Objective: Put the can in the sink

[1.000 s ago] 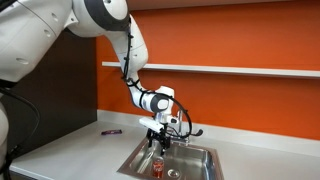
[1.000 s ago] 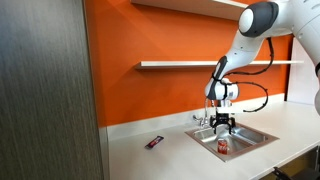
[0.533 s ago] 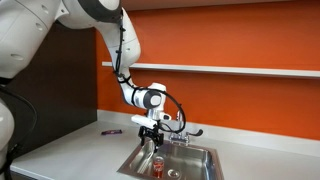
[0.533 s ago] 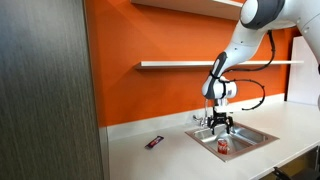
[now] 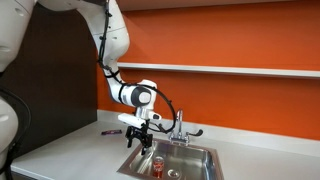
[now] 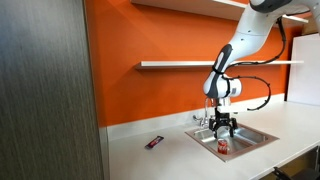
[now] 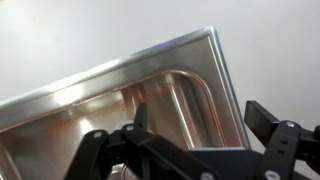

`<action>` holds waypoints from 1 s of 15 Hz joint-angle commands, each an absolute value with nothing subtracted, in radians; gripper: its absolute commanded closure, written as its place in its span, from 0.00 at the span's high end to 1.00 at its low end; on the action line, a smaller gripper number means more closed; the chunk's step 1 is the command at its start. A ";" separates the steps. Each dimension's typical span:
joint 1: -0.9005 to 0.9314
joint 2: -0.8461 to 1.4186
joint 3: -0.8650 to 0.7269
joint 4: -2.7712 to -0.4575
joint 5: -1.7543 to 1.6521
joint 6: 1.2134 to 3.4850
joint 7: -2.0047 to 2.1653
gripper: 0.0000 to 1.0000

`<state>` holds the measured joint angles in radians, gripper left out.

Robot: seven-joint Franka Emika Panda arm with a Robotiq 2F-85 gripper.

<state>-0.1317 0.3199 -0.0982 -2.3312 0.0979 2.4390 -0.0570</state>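
Note:
The small red can stands upright inside the sink in both exterior views (image 5: 158,166) (image 6: 222,146). The stainless steel sink (image 5: 205,157) (image 6: 257,136) is set in the white counter, and its shiny rim and one basin corner fill the wrist view (image 7: 150,60). My gripper (image 5: 138,141) (image 6: 222,129) hangs open and empty over the sink's edge, above and to the side of the can and apart from it. In the wrist view the two black fingers (image 7: 203,128) are spread with only the basin wall between them. The can is mostly hidden behind the left finger in the wrist view.
A chrome faucet (image 5: 179,125) with side handles stands at the back of the sink. A flat dark purple marker-like object (image 5: 110,131) (image 6: 155,142) lies on the counter. An orange wall with a white shelf (image 5: 250,70) rises behind, and a dark cabinet (image 6: 45,90) stands nearby.
My gripper has risen a little and shifted sideways toward the sink's edge, away from the can. The can has stayed in the basin.

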 commanded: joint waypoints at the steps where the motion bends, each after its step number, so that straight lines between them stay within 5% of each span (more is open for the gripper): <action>1: -0.118 0.196 -0.093 -2.468 0.077 2.440 -0.060 1.00; 15: -0.089 0.089 -0.093 -2.589 0.066 2.425 -0.053 1.00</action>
